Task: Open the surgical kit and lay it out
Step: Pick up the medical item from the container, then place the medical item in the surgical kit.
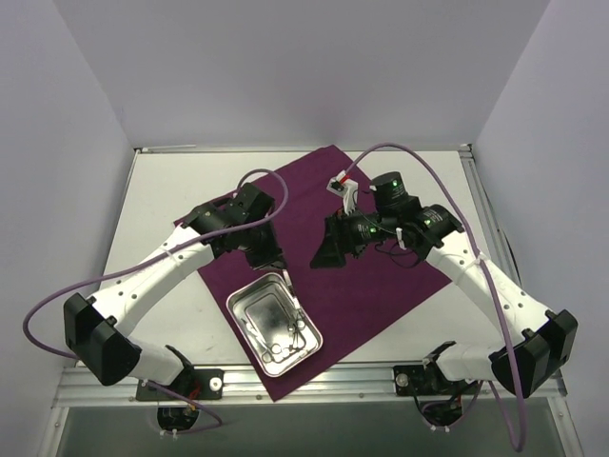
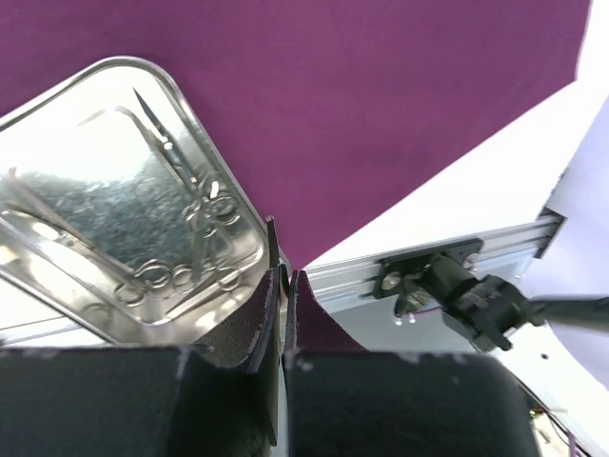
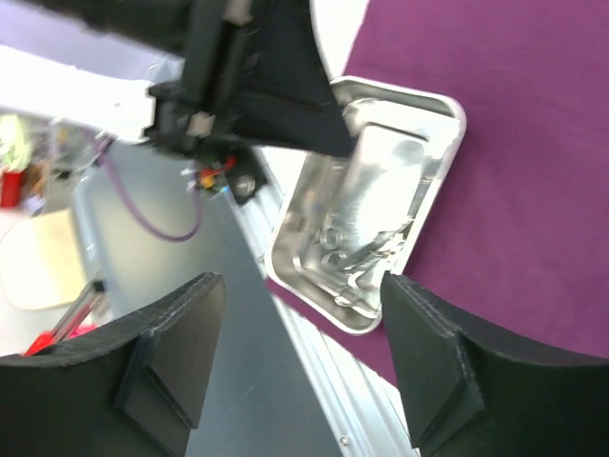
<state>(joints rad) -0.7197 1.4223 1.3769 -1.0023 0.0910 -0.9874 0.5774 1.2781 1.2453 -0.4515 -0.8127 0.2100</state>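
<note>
The maroon cloth wrap (image 1: pixel 381 276) is already unfolded and lies flat as a diamond on the white tabletop (image 1: pixel 171 190), one corner pointing to the far side and one to the near edge, so the opening part of the job looks done. The shiny steel tray (image 1: pixel 255 307) sits on the wrap's near left portion, uncovered, its left corner reaching just past the cloth's edge. The ring-handled instruments (image 1: pixel 281 338) inside it are bunched toward its near end with their finger rings tangled close together; how many there are cannot be counted with confidence. None lies on the cloth, so the laying out seems only just to have begun: each instrument has to come out of the tray and be set apart on the wrap, which has plenty of bare purple to the right. The left end effector (image 1: pixel 271 259) is closed tight right at the tray's far corner; it holds a slim metal instrument, lifted from the tray. The right end effector (image 1: pixel 328 252) hovers over the middle of the cloth, beyond the tray, with its fingers apart and nothing between them, pointed toward the tray and seemingly placed to take the instrument that the left one already holds.
</note>
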